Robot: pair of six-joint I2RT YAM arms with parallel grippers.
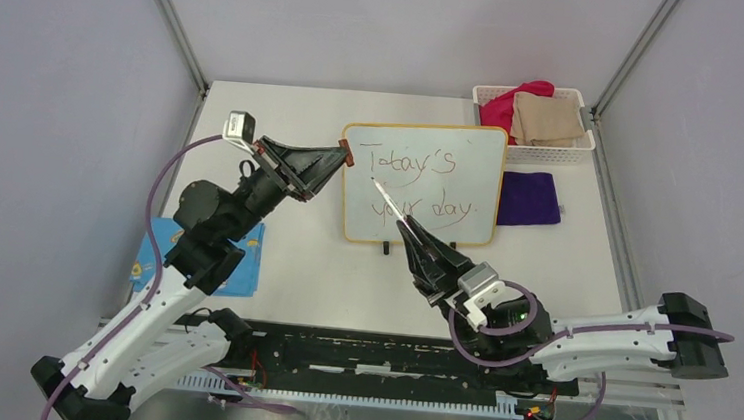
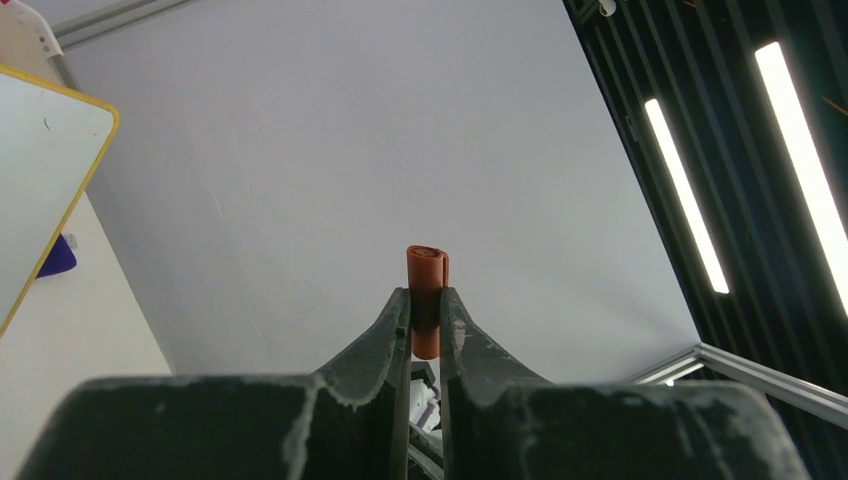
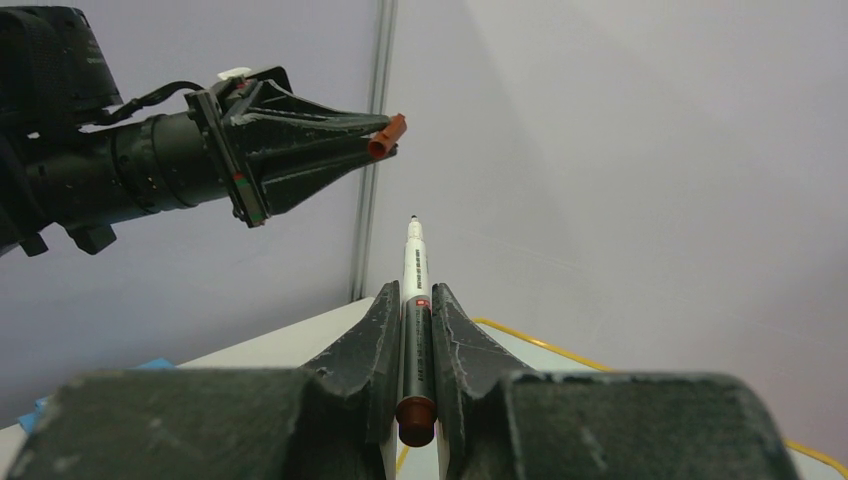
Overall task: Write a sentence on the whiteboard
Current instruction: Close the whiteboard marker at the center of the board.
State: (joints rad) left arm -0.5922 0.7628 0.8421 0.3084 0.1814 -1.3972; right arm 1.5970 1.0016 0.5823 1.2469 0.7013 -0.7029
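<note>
Holding in the right gripper [image 1: 405, 225]: a white marker [image 1: 387, 199] is clamped between the closed fingers, and its bare tip is pointed to the far left, over the board.
Left gripper [image 1: 344, 156]: it is closed on a small orange-red cap [image 1: 349, 154], which is held just beside the far left corner of the board.
Whiteboard [image 1: 482, 169]: it is placed in the middle of the table [image 1: 274, 253], towards the far side, with a purple cloth [image 1: 529, 199] just to its right.
Sentence [image 1: 402, 162]: "Today's your day." can be read in two thin lines, and a full stop is seen at the end.
Marker tip: in the right wrist view it seems to be off the board surface, but contact cannot be fully excluded from above.
Step in hand: the writing is judged to be finished, and the closing of the marker seems to be prepared.
Next move: tip and cap must be brought onto one line, with the open end of the cap turned to the tip, and then pushed together gently. The board should not be touched, so that the ink is not smeared.
</note>
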